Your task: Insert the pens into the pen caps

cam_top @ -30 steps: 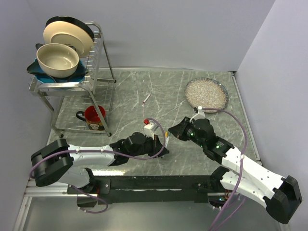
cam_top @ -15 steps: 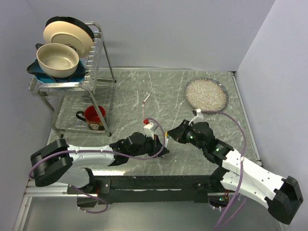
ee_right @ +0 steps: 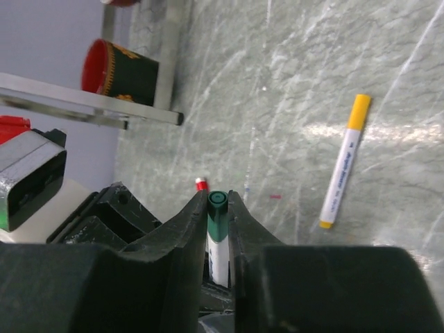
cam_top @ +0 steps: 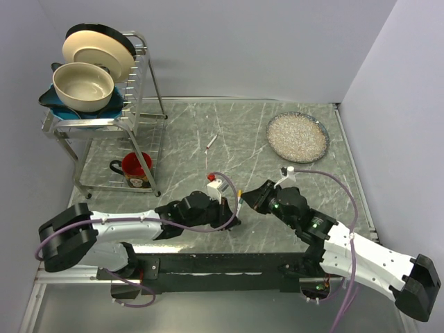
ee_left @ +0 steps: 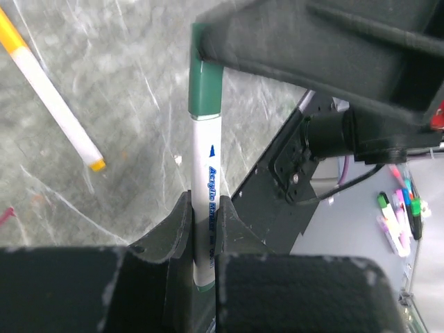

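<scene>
Starting at the near edge, a black rail [cam_top: 222,263] is seen with both arms bolted to it and bent inward over the table [cam_top: 229,125], a grey-green slab veined with pale streaks. Just ahead, the two claws are brought nose to nose. The left gripper [ee_left: 205,229] is clamped on a white pen [ee_left: 205,187], with the barrel pinched between its fingers. The green cap [ee_left: 205,87] is seated on that pen's far end and is gripped tight by the right gripper [ee_right: 218,211]. Cap and barrel are held in one straight line between the two claws, above the stone.

Just beside them, a yellow pen [ee_right: 343,163] is laid flat on the table, touched by neither claw. Farther back, near mid-table, a red pen [cam_top: 211,141] is left lying alone.

Off to the far left, a red mug [cam_top: 135,166] is parked under a wire rack [cam_top: 142,104], where a bowl [cam_top: 83,87] and a plate [cam_top: 97,47] are stacked up top. At the far right, a round dish [cam_top: 297,137] of white grains is set flat on the stone. Behind it all, the table is closed in by plain pale lilac walls [cam_top: 243,41].
</scene>
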Controlling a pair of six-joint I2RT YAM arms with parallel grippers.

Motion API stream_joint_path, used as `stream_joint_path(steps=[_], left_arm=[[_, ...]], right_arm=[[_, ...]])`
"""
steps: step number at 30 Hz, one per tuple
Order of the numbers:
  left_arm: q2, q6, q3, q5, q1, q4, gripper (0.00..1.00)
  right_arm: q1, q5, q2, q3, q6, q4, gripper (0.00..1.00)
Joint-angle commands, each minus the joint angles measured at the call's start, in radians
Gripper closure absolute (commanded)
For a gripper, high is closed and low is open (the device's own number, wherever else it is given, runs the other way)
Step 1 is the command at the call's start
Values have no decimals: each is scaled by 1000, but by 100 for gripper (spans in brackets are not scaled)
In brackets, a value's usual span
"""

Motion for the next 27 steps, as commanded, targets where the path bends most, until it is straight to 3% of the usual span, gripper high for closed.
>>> stream_joint_path(steps=[1,3,7,11,12,18,27], left_arm=[[-78,51,58,-86,19,64,99],[-97,54,49,-73,19,65,99],[-149,60,17,-43,21,81,99],[-216,77,-29,-27,19,101,99],[-229,82,-46,-23,19,105,99],[-359,125,-115,19,18,136,99],[-468,156,-136,17,19,87,99]], right_arm=[[31,-56,-43,57,55,-58,68],[31,-35,-54,94,45,-71,57],[31,-10,-80,152,-4,-99,46],[31,-12,-108,183,-63,-70,23],[33,-28,-108,201,-102,-64,21],[33,-102,-25,324,-205,-61,23],[45,-166,148,416,-212,1,46]])
